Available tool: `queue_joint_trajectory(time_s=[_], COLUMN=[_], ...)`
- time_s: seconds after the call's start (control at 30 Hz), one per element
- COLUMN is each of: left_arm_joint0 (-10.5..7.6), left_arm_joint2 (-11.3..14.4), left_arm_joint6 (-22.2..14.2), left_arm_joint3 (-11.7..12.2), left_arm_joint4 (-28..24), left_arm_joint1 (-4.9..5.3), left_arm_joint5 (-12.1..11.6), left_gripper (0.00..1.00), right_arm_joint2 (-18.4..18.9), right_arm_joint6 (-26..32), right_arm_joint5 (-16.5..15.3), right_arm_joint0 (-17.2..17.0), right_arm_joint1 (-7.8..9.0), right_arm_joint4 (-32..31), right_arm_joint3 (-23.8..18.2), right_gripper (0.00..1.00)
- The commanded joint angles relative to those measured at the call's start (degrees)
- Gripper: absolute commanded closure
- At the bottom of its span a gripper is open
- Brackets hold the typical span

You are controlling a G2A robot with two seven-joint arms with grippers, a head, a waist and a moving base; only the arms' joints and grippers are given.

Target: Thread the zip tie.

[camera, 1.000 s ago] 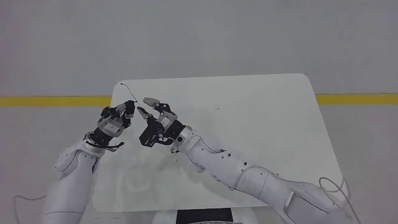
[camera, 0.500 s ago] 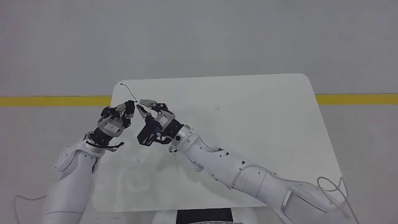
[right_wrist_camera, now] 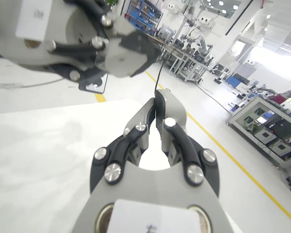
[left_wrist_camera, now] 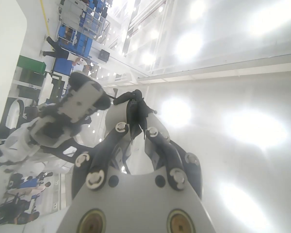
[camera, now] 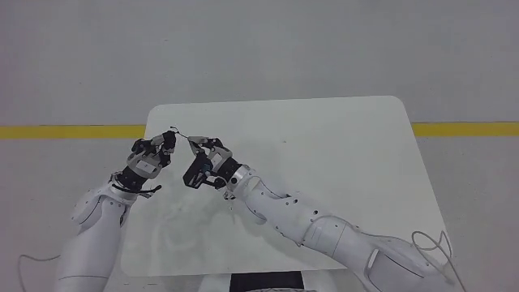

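Note:
A thin black zip tie (camera: 183,136) is strung in the air between my two grippers, above the rear left part of the white table (camera: 324,154). My left gripper (camera: 169,138) is shut on one end of it; in its wrist view the fingertips (left_wrist_camera: 135,96) pinch together on black plastic. My right gripper (camera: 197,144) sits just right of it, shut on the strap. In the right wrist view the zip tie (right_wrist_camera: 159,73) rises from my right gripper (right_wrist_camera: 156,101) up to the left gripper (right_wrist_camera: 145,49), a short gap away.
The table's rear left corner (camera: 154,113) lies close behind the grippers. Bare tabletop stretches to the right and toward the front. A yellow floor line (camera: 454,129) runs behind the table.
The right gripper was open and has moved down and shut on the zip tie. The end that pointed up and back before now sticks out shorter, and another part of the strap runs across to the right gripper.

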Motion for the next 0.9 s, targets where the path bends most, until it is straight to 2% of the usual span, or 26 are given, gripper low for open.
queue_joint_trajectory(time_s=[0.0,0.3,0.83,0.87], left_arm_joint0=[0.00,0.00,0.00,0.00], left_arm_joint2=[0.0,0.0,0.0,0.0], left_arm_joint6=[0.0,0.0,0.0,0.0], left_arm_joint3=[0.0,0.0,0.0,0.0], left_arm_joint4=[0.0,0.0,0.0,0.0], left_arm_joint1=[0.00,0.00,0.00,0.00], left_arm_joint5=[0.0,0.0,0.0,0.0], left_gripper=[1.00,1.00,1.00,1.00], right_arm_joint2=[0.4,1.4,1.6,1.9], right_arm_joint6=[0.7,0.9,1.1,1.1], right_arm_joint5=[-0.5,-1.6,-1.3,-1.0], right_arm_joint0=[-0.5,-1.3,-1.9,-2.2], right_arm_joint1=[-0.06,-0.35,-0.19,-0.05], right_arm_joint4=[0.0,0.0,0.0,0.0], right_arm_joint3=[0.8,2.0,2.0,1.6], right_gripper=[1.00,1.00,1.00,0.70])
